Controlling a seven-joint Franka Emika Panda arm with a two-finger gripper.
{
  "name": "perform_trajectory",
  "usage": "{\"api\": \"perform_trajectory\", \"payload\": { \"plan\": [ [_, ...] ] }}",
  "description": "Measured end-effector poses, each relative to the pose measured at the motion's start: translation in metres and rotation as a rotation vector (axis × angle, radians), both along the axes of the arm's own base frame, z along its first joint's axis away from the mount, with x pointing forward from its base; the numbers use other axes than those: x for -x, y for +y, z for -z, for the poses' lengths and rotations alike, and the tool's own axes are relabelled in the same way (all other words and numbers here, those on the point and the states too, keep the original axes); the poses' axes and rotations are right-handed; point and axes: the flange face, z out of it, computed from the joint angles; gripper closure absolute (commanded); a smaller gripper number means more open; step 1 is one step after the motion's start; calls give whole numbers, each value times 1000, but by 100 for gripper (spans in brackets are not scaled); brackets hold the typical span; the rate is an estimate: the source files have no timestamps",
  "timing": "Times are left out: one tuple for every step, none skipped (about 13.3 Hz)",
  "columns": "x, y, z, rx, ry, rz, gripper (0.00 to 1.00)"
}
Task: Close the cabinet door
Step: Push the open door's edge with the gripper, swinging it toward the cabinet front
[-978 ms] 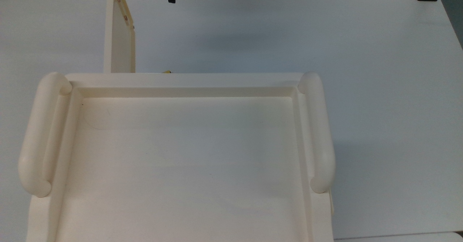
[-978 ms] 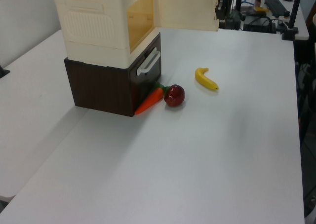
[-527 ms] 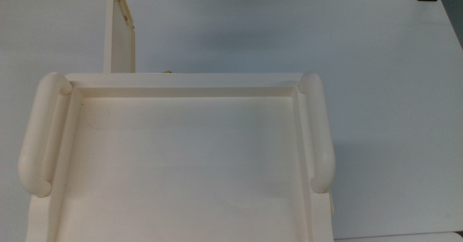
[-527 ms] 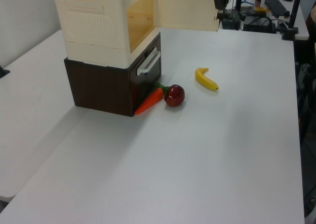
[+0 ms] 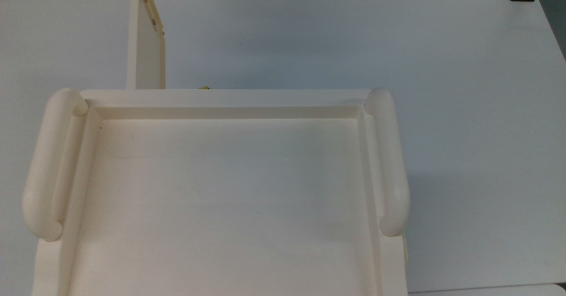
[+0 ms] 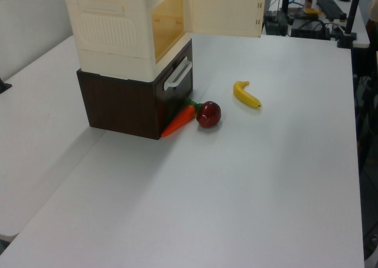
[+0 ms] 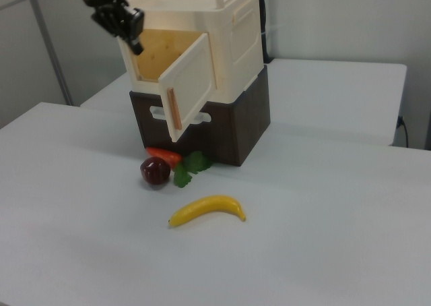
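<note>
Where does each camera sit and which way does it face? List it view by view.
Top view: overhead, looking straight down on the cabinet tray top and open cabinet door.
Left view: raised, looking across the table at the cabinet's side and front.
Right view: raised, facing the open front; the gripper hangs near the opening's top corner.
Shared: left and right views show the banana, apple, carrot.

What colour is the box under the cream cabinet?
Dark brown, wood-grained; the box shows best in the left view, beneath the cabinet.
</note>
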Motion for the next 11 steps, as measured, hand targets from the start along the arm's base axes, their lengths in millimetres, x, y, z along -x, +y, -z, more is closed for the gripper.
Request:
{"api": "perform_trajectory", "payload": {
  "plan": [
    [-3, -12, -3, 2, -38, 19, 100],
    [-7, -25, -4, 4, -65, 39, 100],
    [-12, -38, -1, 6, -80, 59, 100],
    [-17, -50, 4, 8, -87, 78, 100],
    [-23, -61, 12, 9, -86, 95, 100],
    [-29, -71, 20, 9, -82, 110, 100],
    [-35, -80, 30, 9, -72, 123, 100],
    [-43, -88, 42, 8, -64, 133, 100],
    [-48, -90, 49, 2, -60, 134, 100],
    [-53, -89, 57, -13, -55, 132, 100],
    [-57, -87, 62, -32, -51, 128, 100]
  ]
}}
